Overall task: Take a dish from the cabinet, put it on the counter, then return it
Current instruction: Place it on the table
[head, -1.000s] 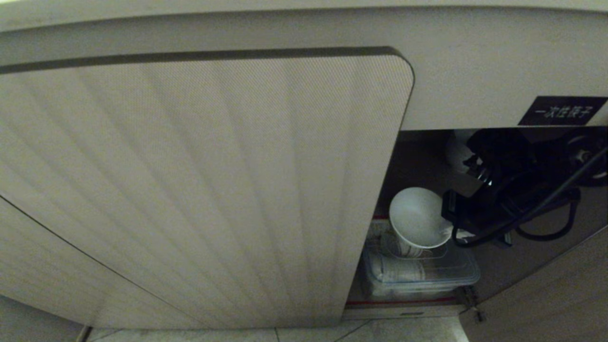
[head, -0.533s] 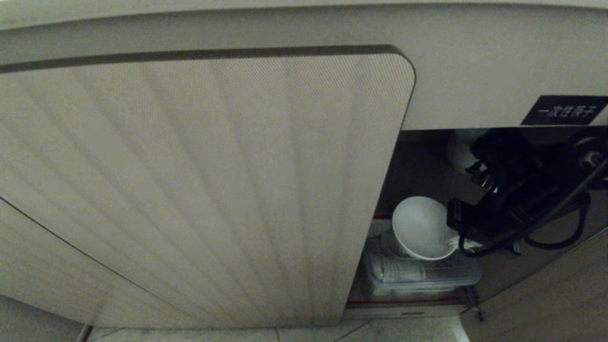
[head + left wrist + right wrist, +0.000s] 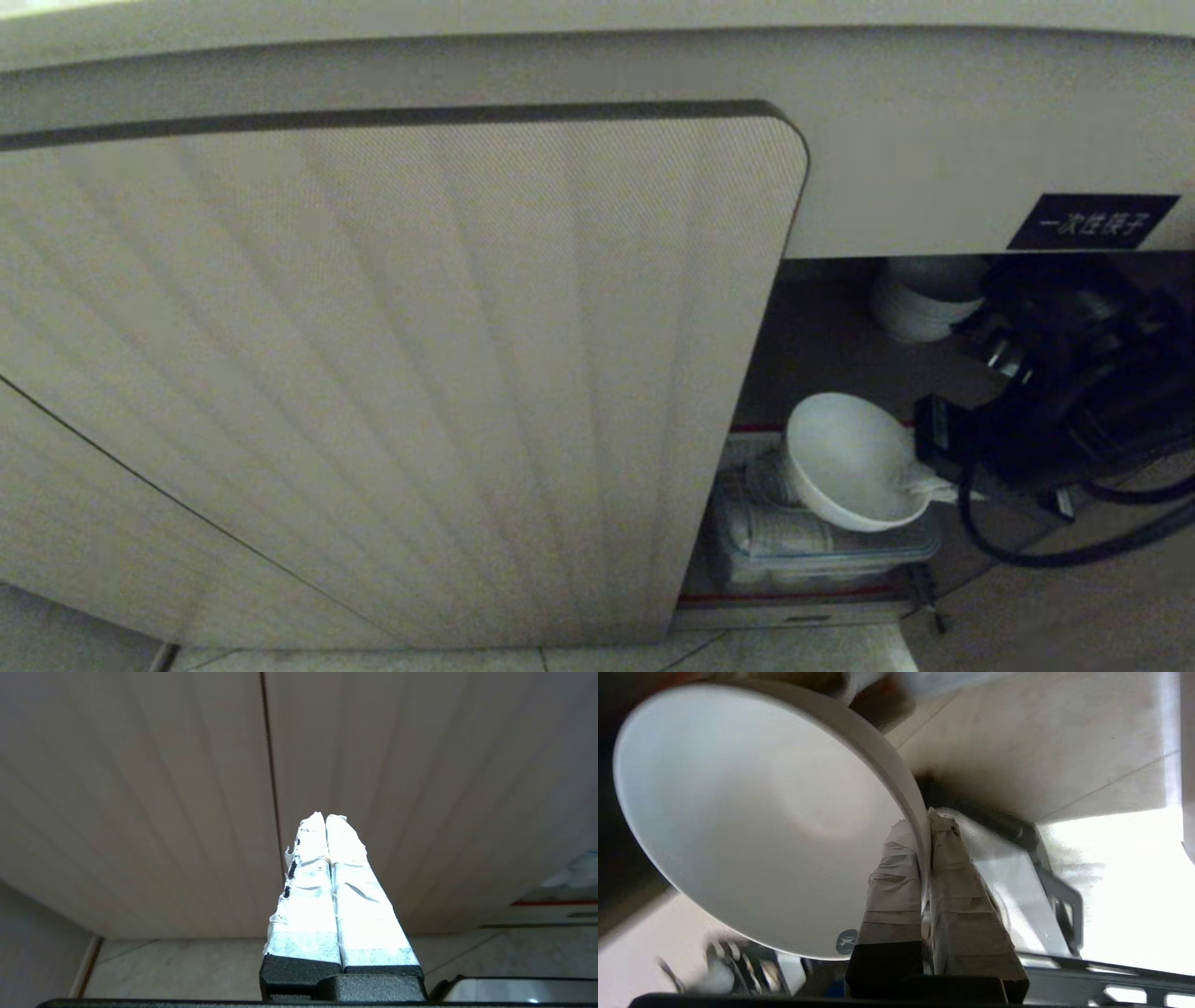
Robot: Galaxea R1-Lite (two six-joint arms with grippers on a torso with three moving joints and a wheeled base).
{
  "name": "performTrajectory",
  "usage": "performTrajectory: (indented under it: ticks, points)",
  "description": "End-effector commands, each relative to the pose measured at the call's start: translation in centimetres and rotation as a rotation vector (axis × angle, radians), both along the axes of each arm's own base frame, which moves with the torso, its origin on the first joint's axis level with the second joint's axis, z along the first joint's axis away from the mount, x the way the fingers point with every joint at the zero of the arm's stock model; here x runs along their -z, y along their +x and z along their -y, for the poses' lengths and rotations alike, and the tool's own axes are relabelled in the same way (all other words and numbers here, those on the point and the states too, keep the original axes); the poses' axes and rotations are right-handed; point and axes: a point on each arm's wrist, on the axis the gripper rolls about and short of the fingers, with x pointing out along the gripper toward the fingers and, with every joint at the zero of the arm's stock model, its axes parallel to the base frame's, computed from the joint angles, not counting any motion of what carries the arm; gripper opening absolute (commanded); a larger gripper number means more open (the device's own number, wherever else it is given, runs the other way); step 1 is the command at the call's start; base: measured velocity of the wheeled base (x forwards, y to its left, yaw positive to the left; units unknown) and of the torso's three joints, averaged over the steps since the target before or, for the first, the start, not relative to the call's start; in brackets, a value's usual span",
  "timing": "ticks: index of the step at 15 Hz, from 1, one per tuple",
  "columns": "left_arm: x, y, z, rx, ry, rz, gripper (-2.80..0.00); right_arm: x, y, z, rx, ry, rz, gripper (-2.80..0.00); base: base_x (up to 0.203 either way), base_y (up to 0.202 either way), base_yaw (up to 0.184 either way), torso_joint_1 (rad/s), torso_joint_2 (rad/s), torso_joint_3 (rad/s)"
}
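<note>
I judge the task barely begun: the bowl (image 3: 854, 462) is gripped but not yet clear of the cabinet (image 3: 401, 373), and the counter placement and the return are both still to do. My right end effector (image 3: 924, 826) pinches the bowl's rim, one taped finger inside and one outside. The bowl hangs tilted above a clear plastic container (image 3: 822, 546) near the shelf's red front edge. My left end effector (image 3: 325, 817) is parked outside, fingers pressed together.

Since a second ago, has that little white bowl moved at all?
Yes. The bowl, pinched at its rim by the right gripper, has shifted right and slightly down, farther from the edge of the closed door.
</note>
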Motion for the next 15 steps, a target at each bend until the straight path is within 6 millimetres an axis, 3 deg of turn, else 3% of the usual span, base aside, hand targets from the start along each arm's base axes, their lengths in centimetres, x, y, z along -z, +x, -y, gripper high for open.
performTrajectory:
  ticks: [1,15]
  points:
    - [0.0,0.0,0.0,0.000,0.000,0.000,-2.80,0.0,-0.6,-0.1,-0.009,-0.002,-0.013,-2.80,0.000,0.000,0.000,0.000,0.00,0.000]
    - [0.0,0.0,0.0,-0.001,0.000,0.000,-2.80,0.7,-5.0,0.2,-0.074,-0.025,-0.053,-2.80,0.000,0.000,0.000,0.000,0.00,0.000]
